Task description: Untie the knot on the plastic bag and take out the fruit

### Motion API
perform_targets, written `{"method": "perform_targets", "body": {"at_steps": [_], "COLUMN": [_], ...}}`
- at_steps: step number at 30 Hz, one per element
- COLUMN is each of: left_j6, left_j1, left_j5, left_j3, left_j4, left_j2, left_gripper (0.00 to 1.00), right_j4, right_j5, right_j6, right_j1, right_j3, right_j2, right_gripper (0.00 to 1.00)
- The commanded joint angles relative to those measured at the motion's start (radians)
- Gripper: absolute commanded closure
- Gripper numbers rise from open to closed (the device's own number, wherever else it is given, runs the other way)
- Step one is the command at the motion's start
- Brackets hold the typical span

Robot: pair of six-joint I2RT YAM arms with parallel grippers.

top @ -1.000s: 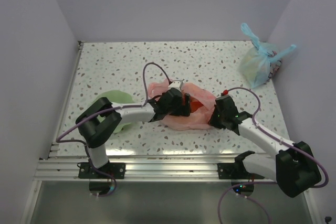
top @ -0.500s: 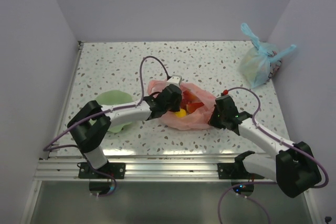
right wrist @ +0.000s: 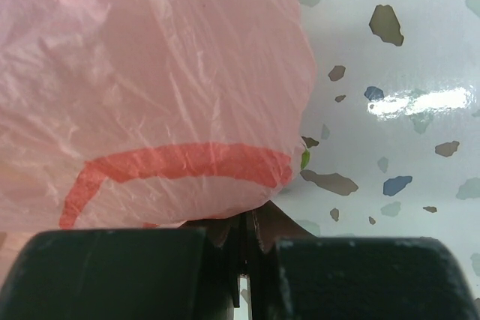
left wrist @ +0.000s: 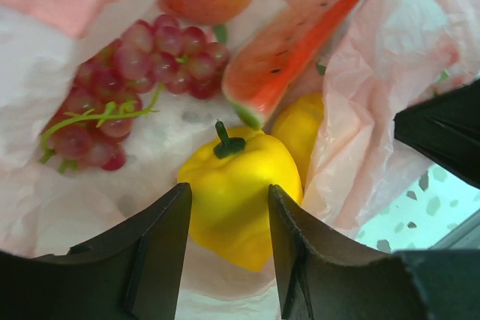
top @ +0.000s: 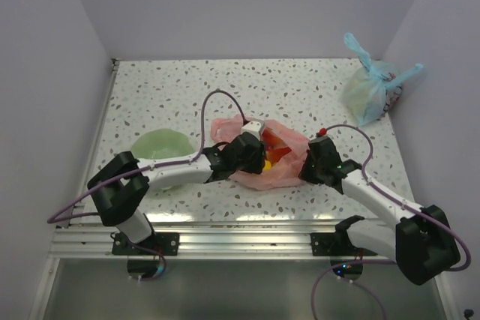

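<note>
Right gripper (right wrist: 244,243) clamps the bag (right wrist: 150,73) open (its mouth gaping) so the spread left gripper (left wrist: 229,196) can take the pepper (left wrist: 238,211).

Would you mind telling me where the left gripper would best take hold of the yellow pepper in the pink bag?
Grip the yellow pepper across its broad body, below the green stem, coming in through the open mouth of the pink bag, as the left gripper is aimed. Its open fingers flank that body, while the stem is too thin to pinch securely.
</note>
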Motion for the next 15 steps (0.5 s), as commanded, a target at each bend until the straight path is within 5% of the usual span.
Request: {"method": "perform_targets", "body": {"at_steps": [1,7,15], "left_j6": [-0.007,-0.033,-0.075], "left_j1": [-0.058,-0.091,-0.092], "left_j5": [0.008,-0.042,-0.044], "left_j3": [-0.047,-0.059,-0.053], "left_j4": [-0.045,-0.058,-0.021], "left_j2": [0.012,0.056,0.061], "left_gripper": [0.51,0.52,0.05], "right_j4": [-0.003,0.009,0.023], "right_j5": [0.017,-0.001,-0.020], "right_j6": [0.001,0.011,0.024], "right_j1": [-0.006,-0.006,-0.006], "right_j3": [-0.001,-0.007,-0.019], "right_j2": [-0.013,0.001,0.001], "right_gripper": [1.00,1.00,1.00]}}
